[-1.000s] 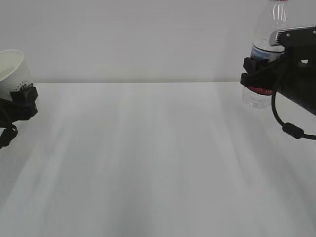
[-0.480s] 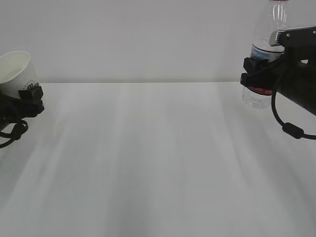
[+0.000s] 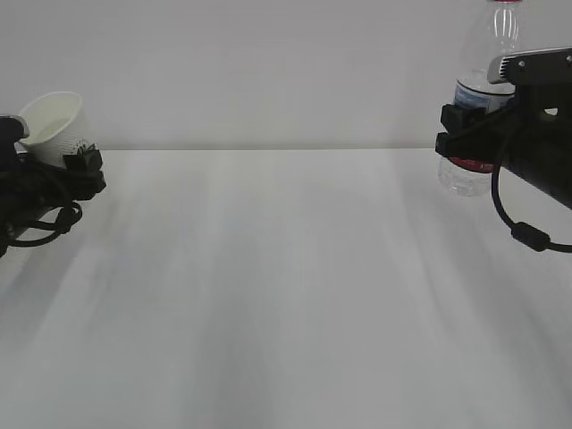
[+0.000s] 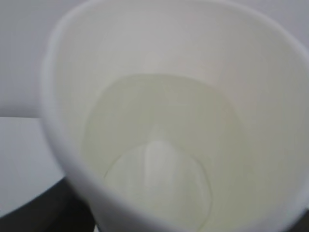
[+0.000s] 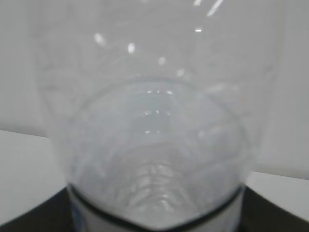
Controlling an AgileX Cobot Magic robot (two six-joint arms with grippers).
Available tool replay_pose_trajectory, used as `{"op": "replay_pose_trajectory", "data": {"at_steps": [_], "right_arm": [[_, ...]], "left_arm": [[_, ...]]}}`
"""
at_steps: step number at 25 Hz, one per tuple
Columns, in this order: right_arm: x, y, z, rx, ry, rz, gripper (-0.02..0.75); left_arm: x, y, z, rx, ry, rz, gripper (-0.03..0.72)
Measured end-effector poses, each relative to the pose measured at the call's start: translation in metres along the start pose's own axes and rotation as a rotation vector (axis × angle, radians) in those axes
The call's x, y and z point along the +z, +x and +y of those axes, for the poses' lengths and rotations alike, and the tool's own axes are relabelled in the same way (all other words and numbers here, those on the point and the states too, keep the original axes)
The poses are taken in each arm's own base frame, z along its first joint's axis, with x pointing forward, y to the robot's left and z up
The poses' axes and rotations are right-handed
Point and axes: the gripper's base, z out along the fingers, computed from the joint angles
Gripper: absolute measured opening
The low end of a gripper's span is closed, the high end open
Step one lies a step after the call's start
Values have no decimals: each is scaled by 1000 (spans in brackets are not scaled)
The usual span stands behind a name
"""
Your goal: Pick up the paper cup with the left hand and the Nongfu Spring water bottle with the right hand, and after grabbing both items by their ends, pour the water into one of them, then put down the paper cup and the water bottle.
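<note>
Left hand (image 3: 85, 170) jaws clamped on the paper cup (image 3: 54, 128) – cup tilted, off the desk (image 3: 286, 286), far left, arm cut off at frame edge. Right hand (image 3: 460, 138) jaws clamped on the Nongfu Spring water bottle (image 3: 487, 54), upright, raised at right. Cup interior shows water; water level hard to tell.

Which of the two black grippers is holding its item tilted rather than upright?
The left gripper: its small white paper cup leans, mouth angled up-left, while the right gripper holds the clear plastic bottle upright.
</note>
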Motion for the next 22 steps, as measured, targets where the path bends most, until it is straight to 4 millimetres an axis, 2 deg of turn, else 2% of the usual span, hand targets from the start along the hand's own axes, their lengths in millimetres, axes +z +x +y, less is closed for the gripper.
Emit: {"op": "replay_pose_trajectory", "data": {"at_steps": [8, 14, 22], "right_arm": [[0, 0, 0, 2, 0, 0, 377], [0, 0, 0, 2, 0, 0, 377], [0, 0, 0, 2, 0, -2, 377]], "left_arm": [[22, 15, 1, -11, -5, 41, 510], [34, 27, 15, -40, -39, 68, 503], [41, 35, 29, -64, -75, 84, 503]]}}
